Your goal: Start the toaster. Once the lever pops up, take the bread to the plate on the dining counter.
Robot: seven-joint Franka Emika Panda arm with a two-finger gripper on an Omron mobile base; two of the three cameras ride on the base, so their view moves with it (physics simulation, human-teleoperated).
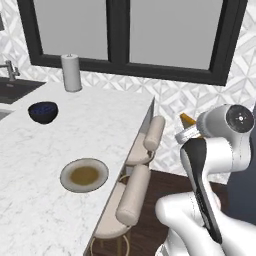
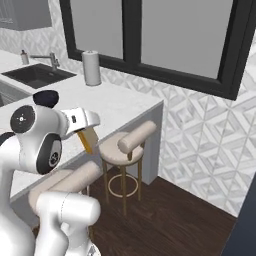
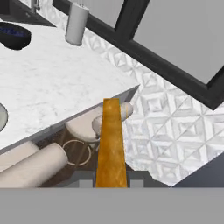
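The tool (image 3: 111,183) is closed on the bread (image 3: 111,144), a thin golden-tan slice gripped by its lower edge so that it is carried edge-on, clear of the padded stools (image 1: 134,194). The round, raised-rim grey plate (image 1: 84,175) lies at 9 o'clock on the smooth, veined white tabletop (image 1: 95,120), awaiting delivery.

The left base view looks forward and down from behind the arm, with the bench (image 1: 100,115) spreading toward 9 o'clock and the window at 12. The right base view faces the same bench corner (image 2: 150,107), paper roll (image 2: 91,67) and stools from the other side. The hand view peers close along the claw (image 3: 111,181), bench at 10 o'clock.
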